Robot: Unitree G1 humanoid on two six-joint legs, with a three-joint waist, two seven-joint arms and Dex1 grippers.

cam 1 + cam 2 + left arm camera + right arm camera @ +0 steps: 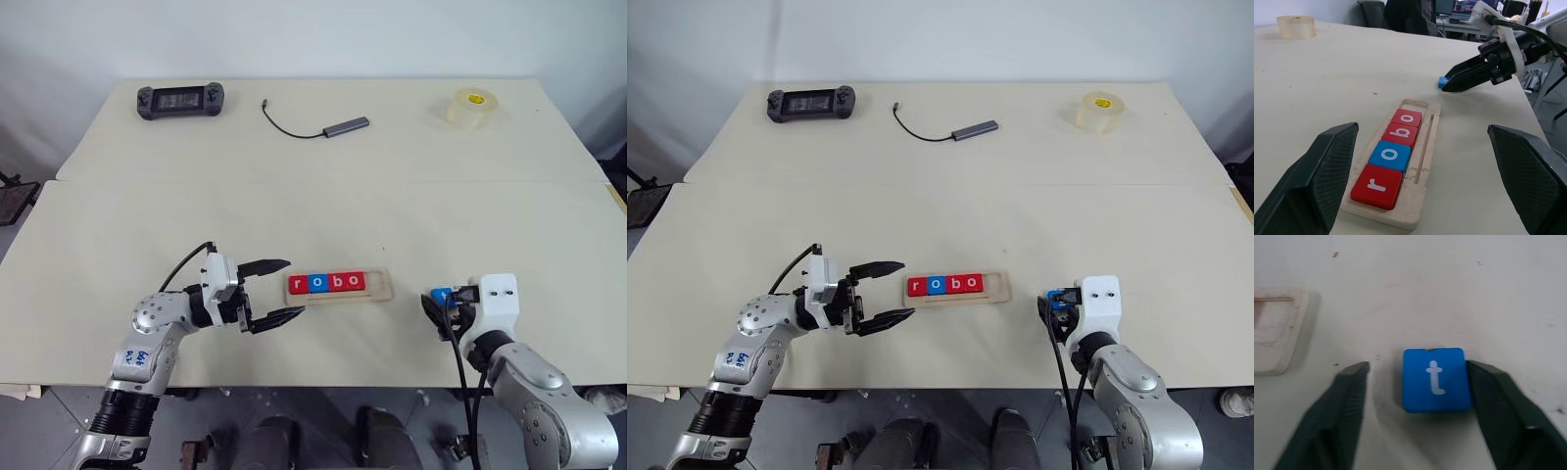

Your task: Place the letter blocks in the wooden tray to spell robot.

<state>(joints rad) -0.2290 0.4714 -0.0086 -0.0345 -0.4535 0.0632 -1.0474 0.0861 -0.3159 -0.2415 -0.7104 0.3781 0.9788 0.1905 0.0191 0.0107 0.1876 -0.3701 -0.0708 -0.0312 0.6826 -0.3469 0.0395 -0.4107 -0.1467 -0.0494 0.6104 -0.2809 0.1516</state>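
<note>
Right gripper (1415,382) straddles the blue t block (1436,379), jaws released; centre, clench, carry toward nine o'clock into the tray (382,291).

Left gripper (277,291) waits spread wide.

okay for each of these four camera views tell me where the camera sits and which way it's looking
Head stereo pair: looks forward and down over the table, wooden tray, both arms.
Left wrist: looks along the open left gripper over the tray holding r, o, b, o to the right gripper.
Right wrist: looks down between its open fingers at the blue t block.
Shared: tray, t block.
</note>
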